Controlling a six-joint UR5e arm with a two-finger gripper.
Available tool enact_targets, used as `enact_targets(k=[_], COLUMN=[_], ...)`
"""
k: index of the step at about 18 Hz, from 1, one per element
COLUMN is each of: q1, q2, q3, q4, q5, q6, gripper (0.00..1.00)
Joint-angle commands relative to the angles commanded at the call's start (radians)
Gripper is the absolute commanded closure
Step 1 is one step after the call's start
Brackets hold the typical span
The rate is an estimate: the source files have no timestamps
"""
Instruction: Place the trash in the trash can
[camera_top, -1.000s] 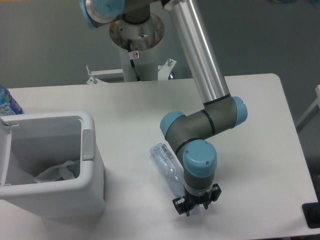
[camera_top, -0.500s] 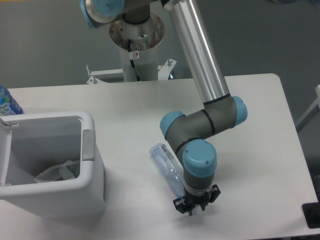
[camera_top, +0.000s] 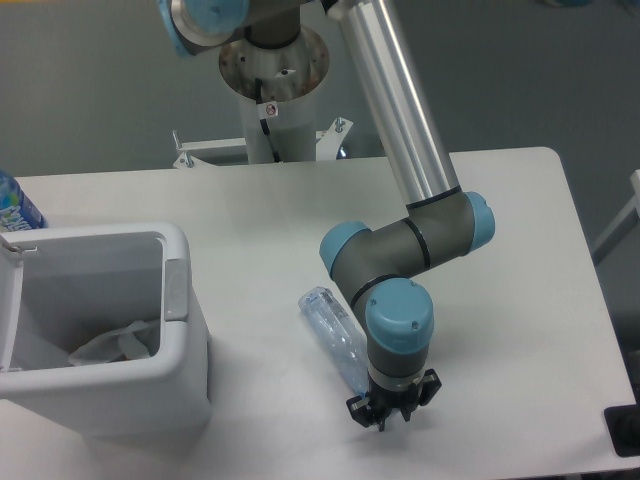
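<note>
The crushed clear bluish bottle (camera_top: 334, 335) lies flat on the white table, slanting from upper left to lower right. My gripper (camera_top: 383, 417) points straight down just past the bottle's lower right end, close to the table's front. The fingers show below the wrist, partly open, but I cannot make out whether they touch the bottle. The crumpled whitish wrapper (camera_top: 116, 343) lies at the bottom of the trash can (camera_top: 186, 330), the white bin at the left with a grey latch (camera_top: 176, 289).
An upright bottle with a bright blue label (camera_top: 14, 205) stands behind the bin at the far left edge. The robot's base column (camera_top: 272, 90) rises at the back. A black object (camera_top: 623, 430) sits at the right edge.
The gripper has closed partway and settled; the bottle, wrapper and bin have not moved.
</note>
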Motion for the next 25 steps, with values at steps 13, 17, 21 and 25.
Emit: enact_targets(k=[13,17,21,25], q1=[0.0,0.0,0.002,0.005], q2=[0.008,0.011,0.012,0.029], q3=[0.005,0.006,0.008,0.011], q4=[0.002,0.002,0.002,0.002], q5=[-0.002,-0.002,-0.002,-0.008], q6=[0.005,0.009,0.011,0.011], gripper=[0.61,0.61,0.61,0.61])
